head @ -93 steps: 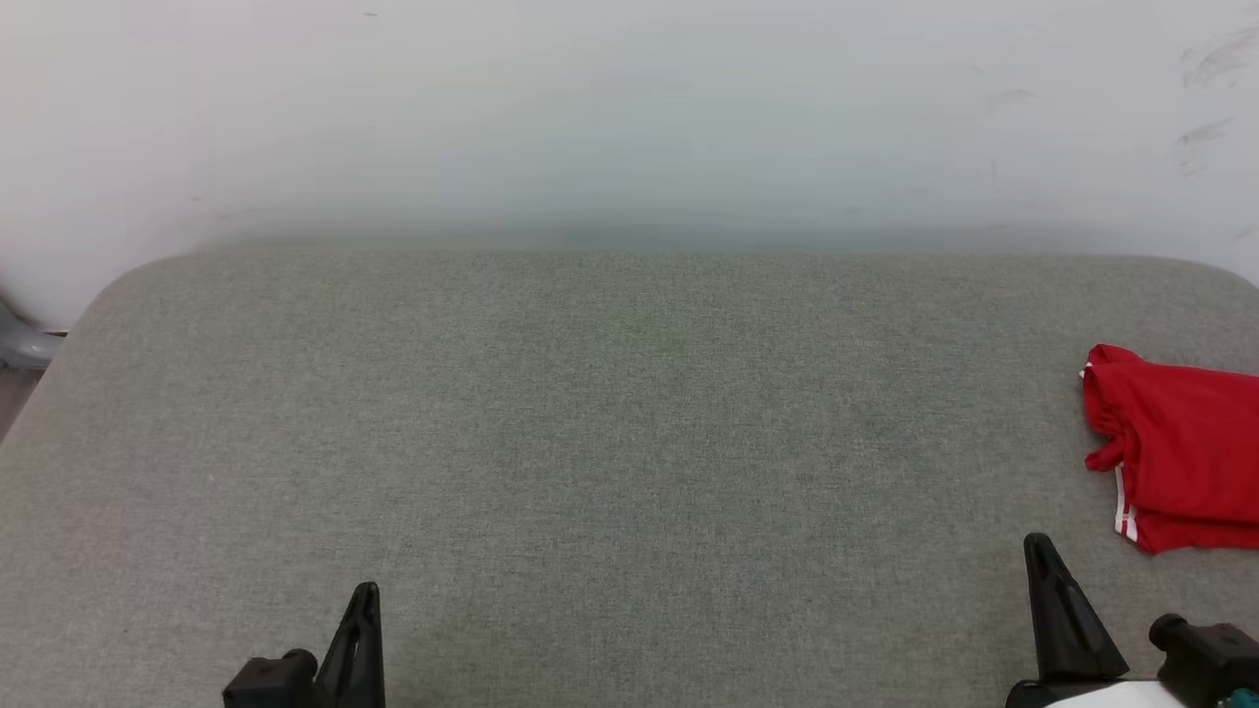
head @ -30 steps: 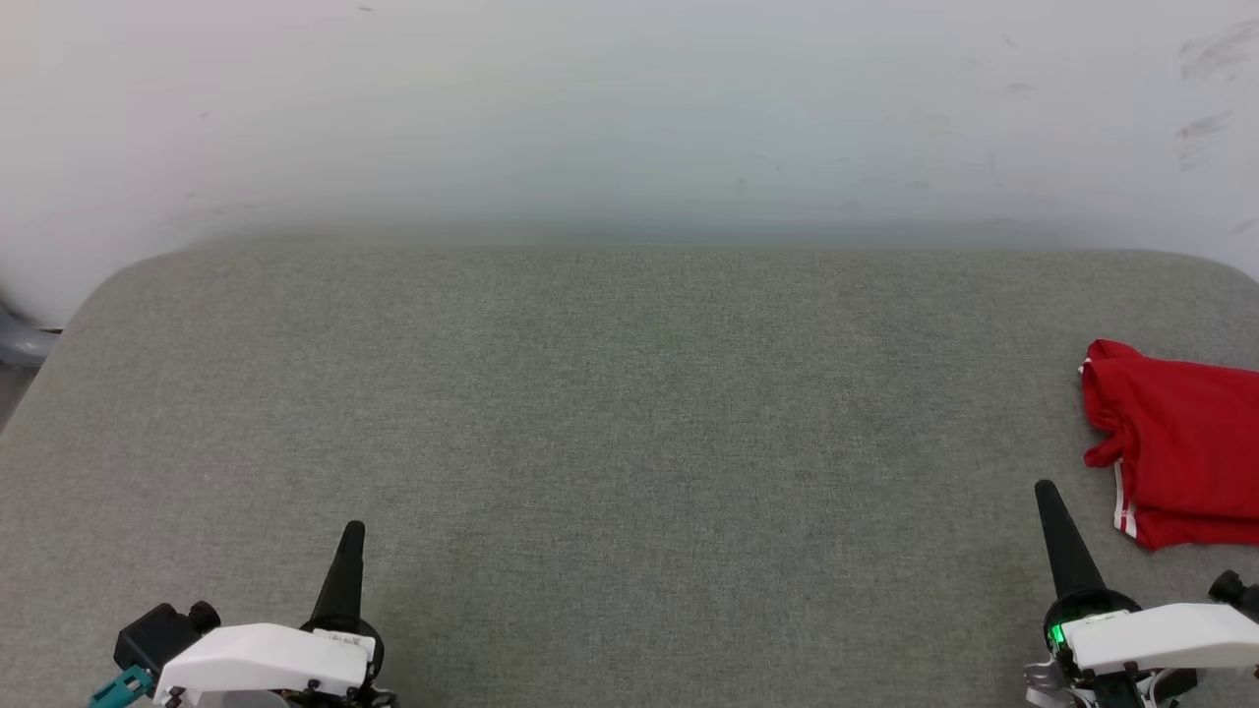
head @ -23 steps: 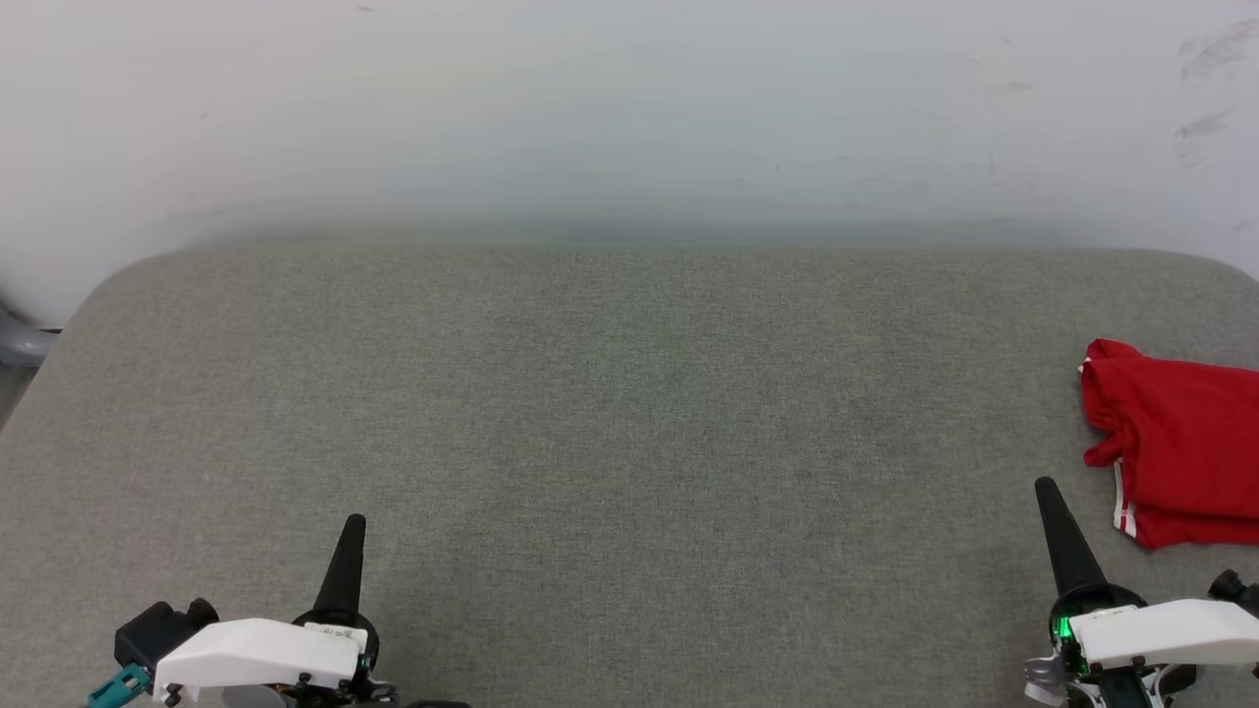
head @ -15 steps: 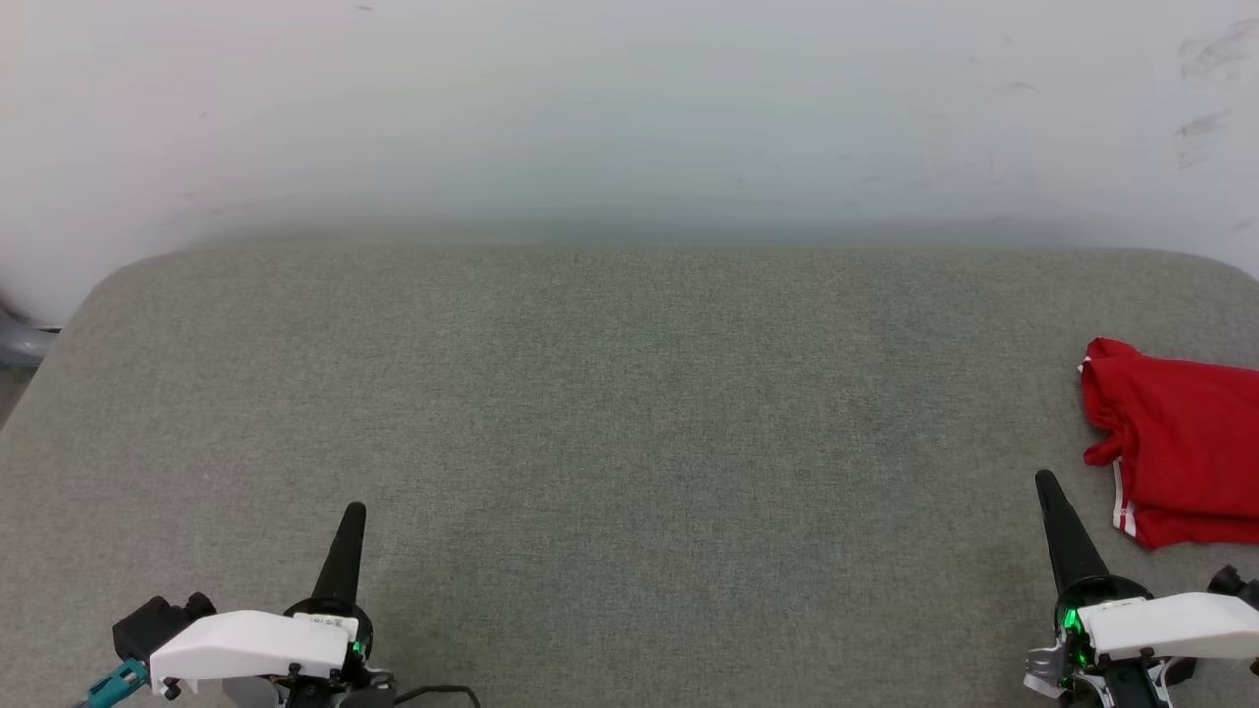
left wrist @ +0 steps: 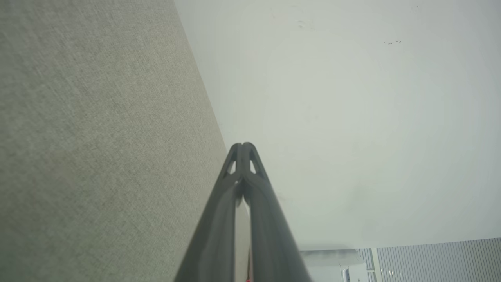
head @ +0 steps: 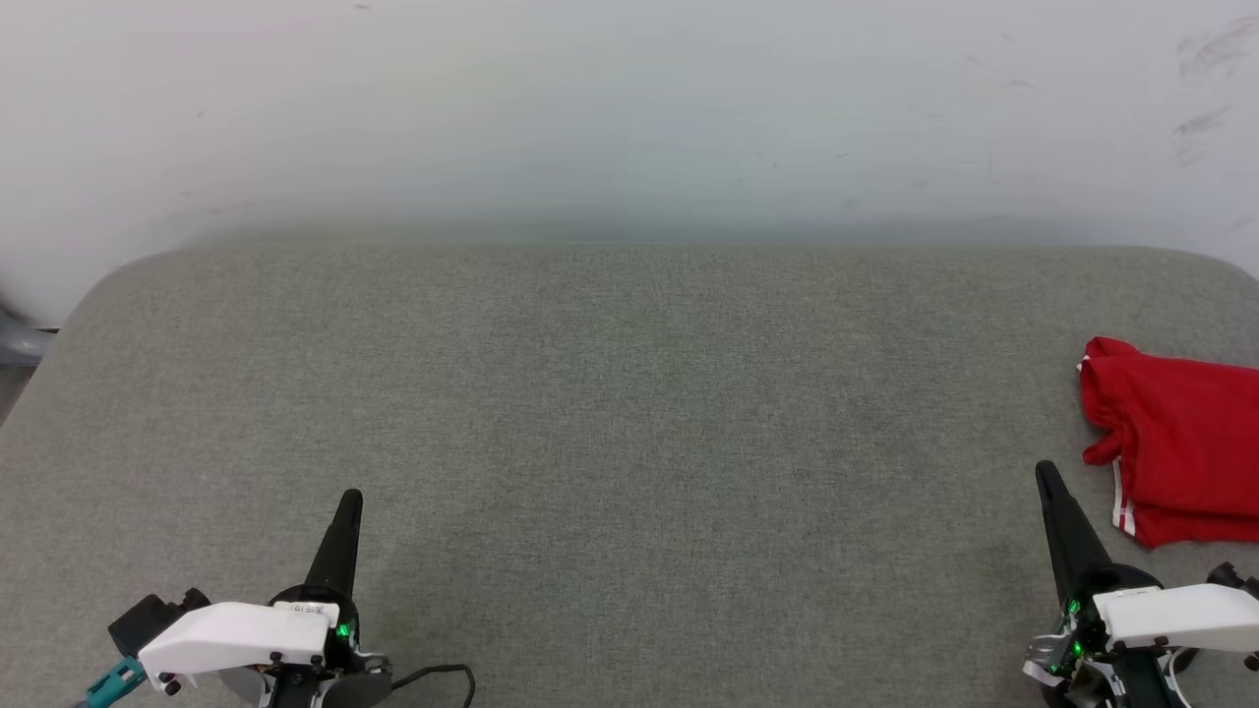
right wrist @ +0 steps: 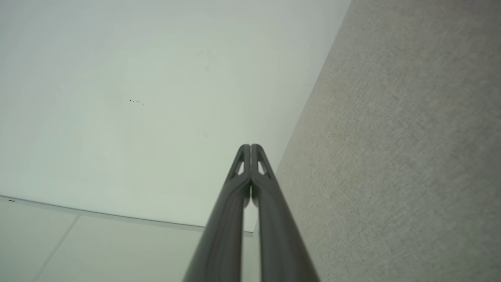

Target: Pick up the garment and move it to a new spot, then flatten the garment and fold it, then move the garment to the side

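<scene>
Lying at the far right of my head view, the garment (head: pixel 1175 447) is a loose red bundle on the grey fabric surface (head: pixel 629 393), and the picture's right edge cuts it off. I can see plain red cloth with soft creases. A thin band of white and red striped trim runs down its near left edge, and a sliver of white shows at its upper left corner. I cannot make out any lettering or number from this angle.

Just to the left of the garment, and nearer to me, is the right gripper (head: pixel 1045 474). Its two dark fingers are pressed together into one tapered point that leans slightly left. It has hold of nothing, and a strip of bare fabric separates it from the red cloth. Below it I see its white wrist housing (head: pixel 1170 615), with small green lights glowing beside it.

Well apart, at the lower left, the left gripper (head: pixel 349 500) is closed in the same way and is also empty. A thin black cable (head: pixel 448 674) curls on the surface next to its wrist.

Each wrist view shows that gripper's own fingers (left wrist: pixel 219 219) meeting at the tips, with nothing caught between them.

Beyond the surface's rounded far edge stands a pale wall (head: pixel 629 118), with a few faint dark scuffs at its upper right. A small grey shape (head: pixel 15 344) pokes in at the left edge, and I cannot tell what it is.
</scene>
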Motion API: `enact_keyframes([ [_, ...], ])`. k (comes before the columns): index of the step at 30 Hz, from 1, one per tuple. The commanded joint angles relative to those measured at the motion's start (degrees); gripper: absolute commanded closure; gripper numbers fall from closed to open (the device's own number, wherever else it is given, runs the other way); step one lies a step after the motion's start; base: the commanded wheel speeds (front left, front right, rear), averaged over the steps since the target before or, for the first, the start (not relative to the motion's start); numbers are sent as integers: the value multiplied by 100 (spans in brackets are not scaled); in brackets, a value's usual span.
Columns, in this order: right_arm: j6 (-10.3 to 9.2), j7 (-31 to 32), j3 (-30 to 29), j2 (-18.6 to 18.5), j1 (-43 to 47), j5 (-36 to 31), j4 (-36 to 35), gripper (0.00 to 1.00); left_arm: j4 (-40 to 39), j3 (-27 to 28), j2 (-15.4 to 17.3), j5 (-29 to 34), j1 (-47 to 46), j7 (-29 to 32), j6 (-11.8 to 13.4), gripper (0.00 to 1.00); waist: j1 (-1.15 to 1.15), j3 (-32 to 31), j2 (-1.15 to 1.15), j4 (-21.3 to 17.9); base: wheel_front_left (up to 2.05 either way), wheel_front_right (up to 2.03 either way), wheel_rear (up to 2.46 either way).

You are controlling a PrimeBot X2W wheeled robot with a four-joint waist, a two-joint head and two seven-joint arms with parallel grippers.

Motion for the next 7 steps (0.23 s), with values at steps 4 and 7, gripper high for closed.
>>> enact_keyframes([
  [4,-2,64,-21,-11,-150,248,13,100,12,32,-2,-257,-136,67,-56,100,0,2,0,-2,0,0,0],
  [7,-2,106,-31,-7,-160,376,37,100,25,47,-4,-387,-160,109,-69,100,0,4,0,-4,0,0,0],
])
